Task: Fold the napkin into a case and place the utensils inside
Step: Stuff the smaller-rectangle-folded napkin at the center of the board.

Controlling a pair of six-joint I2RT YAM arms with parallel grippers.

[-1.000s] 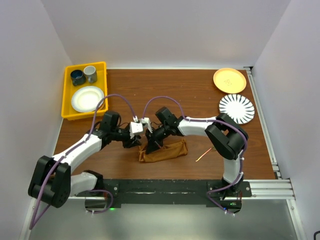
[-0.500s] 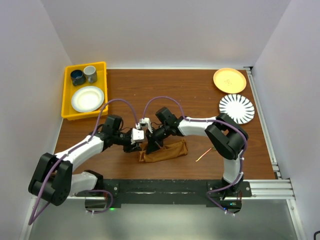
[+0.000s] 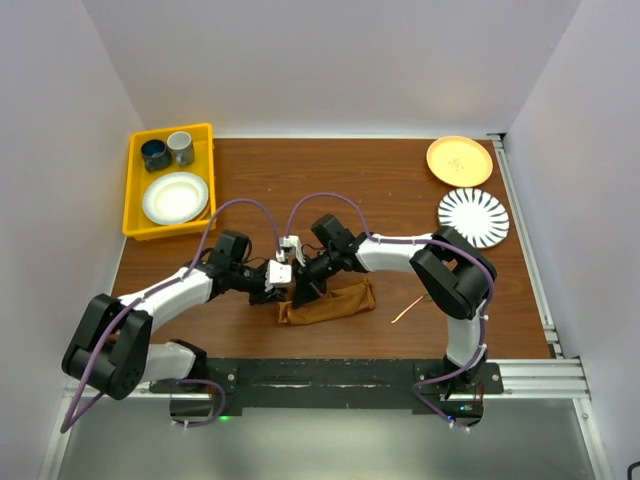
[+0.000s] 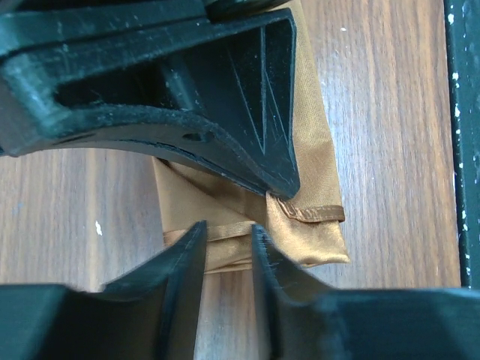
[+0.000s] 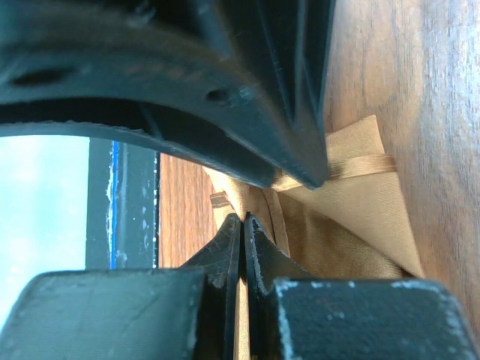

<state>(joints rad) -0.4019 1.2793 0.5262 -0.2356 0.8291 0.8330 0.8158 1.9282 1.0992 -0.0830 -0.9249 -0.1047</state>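
The rust-brown napkin [image 3: 335, 303] lies folded into a narrow strip on the wooden table near the front edge. My right gripper [image 3: 304, 289] is at its left end, jaws shut [image 5: 241, 219] on a fold of the cloth [image 5: 360, 202]. My left gripper [image 3: 284, 292] comes in from the left and nearly meets the right one. Its jaws stand a little apart [image 4: 226, 231], with the hemmed corner of the napkin [image 4: 315, 150] at their tips. One thin utensil [image 3: 406, 310] lies on the table right of the napkin.
A yellow tray [image 3: 132, 190] at the back left holds two cups and a white plate. An orange plate [image 3: 459, 160] and a striped plate [image 3: 472, 217] sit at the back right. The black base rail [image 3: 330, 375] runs just in front of the napkin.
My left gripper has dipped a little at the napkin's left end and its jaws have narrowed. The right arm and the napkin have stayed put.
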